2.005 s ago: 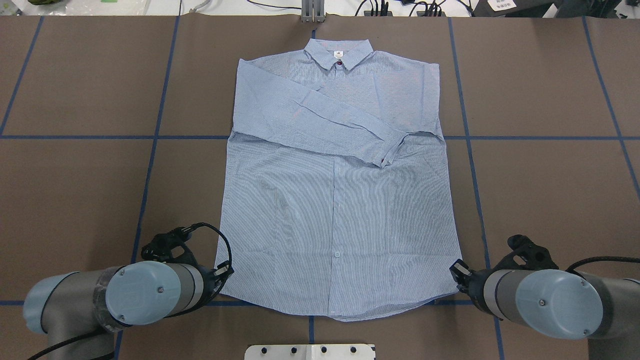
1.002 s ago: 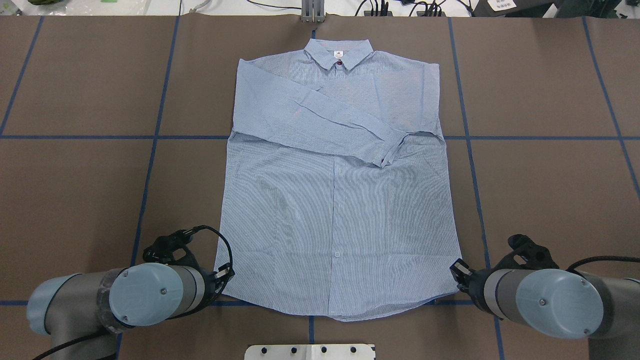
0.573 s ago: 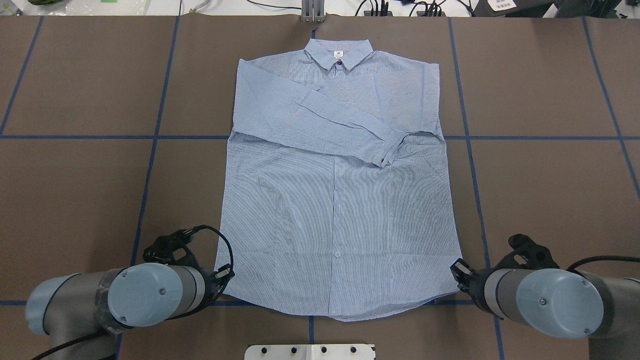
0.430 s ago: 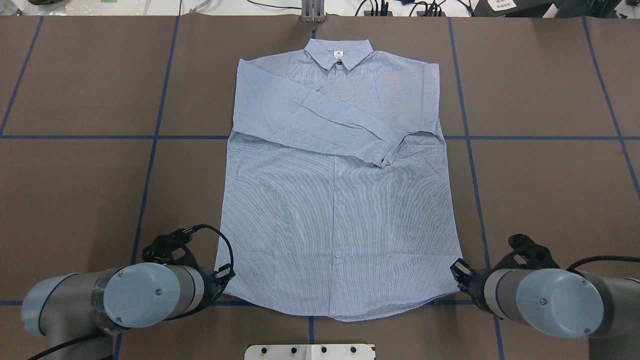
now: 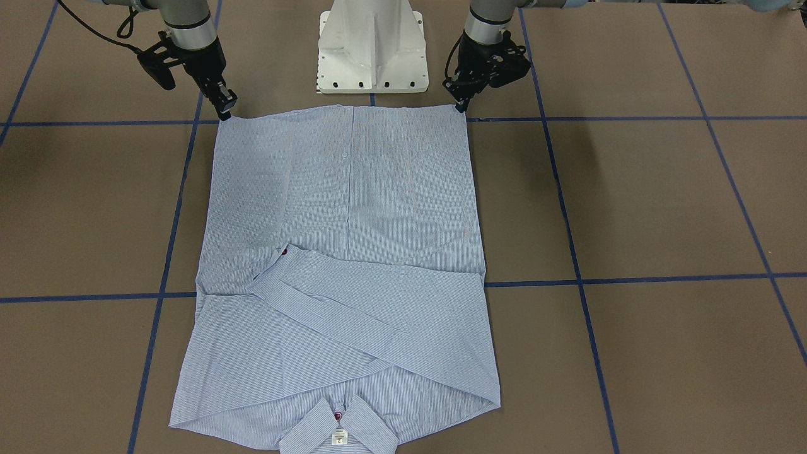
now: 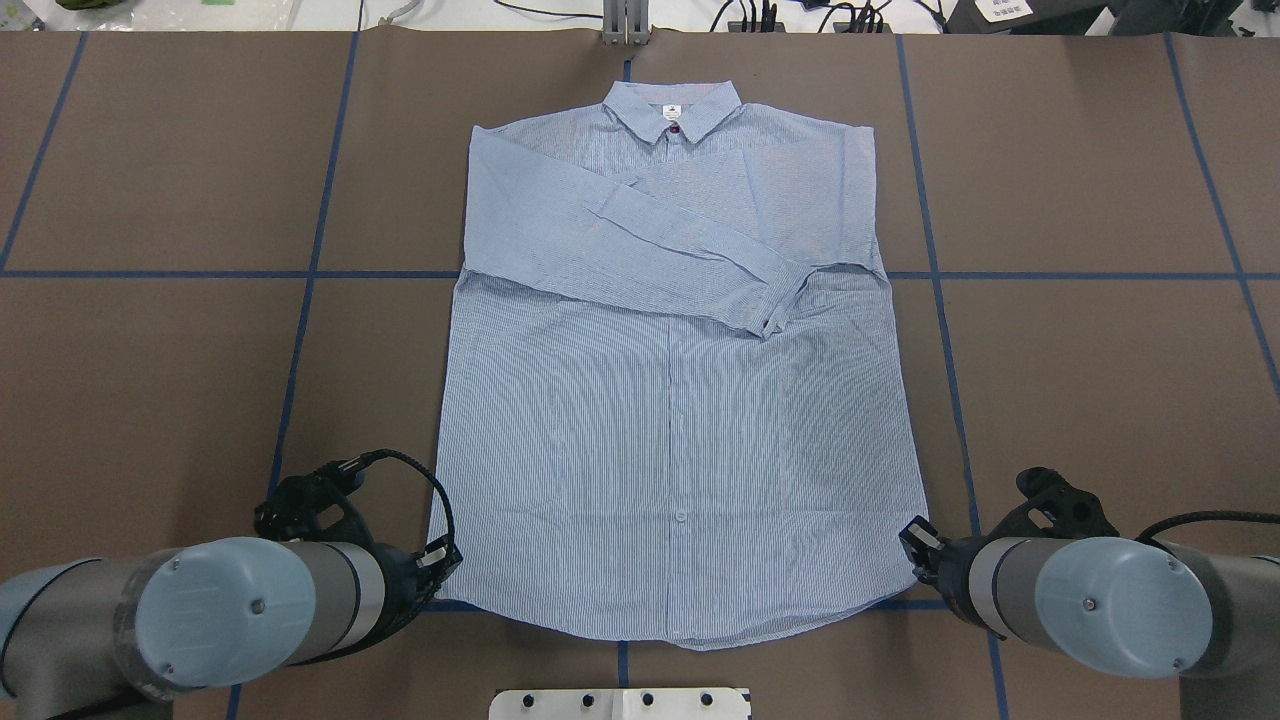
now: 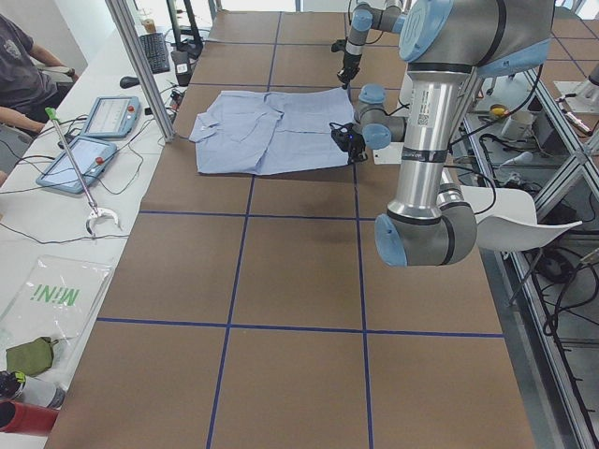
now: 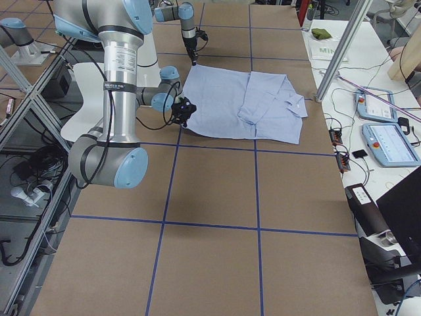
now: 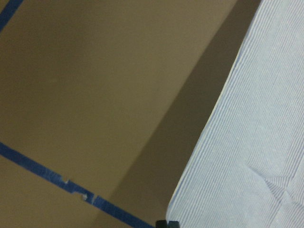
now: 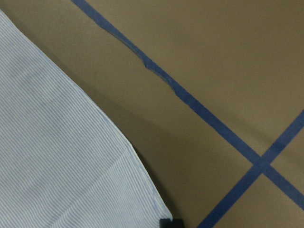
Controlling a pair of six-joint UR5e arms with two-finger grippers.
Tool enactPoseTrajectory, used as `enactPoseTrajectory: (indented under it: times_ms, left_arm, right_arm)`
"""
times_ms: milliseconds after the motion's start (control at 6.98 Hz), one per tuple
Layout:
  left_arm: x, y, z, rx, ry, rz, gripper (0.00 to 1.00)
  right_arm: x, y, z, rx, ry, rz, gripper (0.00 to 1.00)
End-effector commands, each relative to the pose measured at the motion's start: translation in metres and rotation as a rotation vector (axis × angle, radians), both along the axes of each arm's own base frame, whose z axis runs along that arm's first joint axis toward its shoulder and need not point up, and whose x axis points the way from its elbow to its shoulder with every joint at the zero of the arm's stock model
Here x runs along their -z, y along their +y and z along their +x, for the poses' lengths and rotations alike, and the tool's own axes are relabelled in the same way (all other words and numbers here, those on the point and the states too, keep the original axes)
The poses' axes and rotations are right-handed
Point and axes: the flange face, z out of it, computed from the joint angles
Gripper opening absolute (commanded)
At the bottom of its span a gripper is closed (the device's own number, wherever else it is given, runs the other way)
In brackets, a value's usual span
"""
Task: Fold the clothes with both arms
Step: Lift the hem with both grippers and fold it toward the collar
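At hem corners: left gripper fingers closed, pinching shirt at its 7 o'clock corner; right gripper same at 5 o'clock.
shirt: flat on table, front up, collar at 12 o'clock, sleeve folded across chest.

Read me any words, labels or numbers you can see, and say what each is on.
"MINI": green letters on the clear plastic bag on the white side bench.
Neck label on the shirt: too small to read.
Printed strip on the left arm: too small to read.
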Motion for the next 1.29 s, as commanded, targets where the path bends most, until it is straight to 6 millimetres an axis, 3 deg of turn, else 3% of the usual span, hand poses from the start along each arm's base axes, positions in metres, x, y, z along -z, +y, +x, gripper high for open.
enactPoseTrajectory:
  times_ms: [0,430,573,716,1002,1146]
  left_arm:
    - [0.001,0.033,-0.019,-0.008,-0.001,-0.063,0.00]
    - [-0.003,0.039,-0.020,-0.014,-0.008,-0.072,0.00]
    - [0.011,0.040,-0.023,-0.020,0.024,-0.070,0.00]
    - [0.024,0.026,-0.032,0.003,0.056,-0.055,0.00]
    - [0.054,-0.067,-0.077,0.121,0.110,0.038,0.00]
    - [0.062,-0.119,-0.111,0.158,0.130,0.050,0.00]
  right_arm:
    - [0.008,0.003,0.000,0.008,-0.017,0.003,0.00]
    - [0.021,0.014,-0.001,0.031,-0.044,0.006,0.00]
    - [0.032,0.014,0.005,0.028,-0.067,0.010,0.00]
    - [0.044,-0.005,0.020,-0.019,-0.089,0.018,0.00]
    - [0.080,-0.077,0.062,-0.129,-0.160,-0.038,0.00]
    - [0.093,-0.121,0.072,-0.191,-0.158,-0.052,0.00]
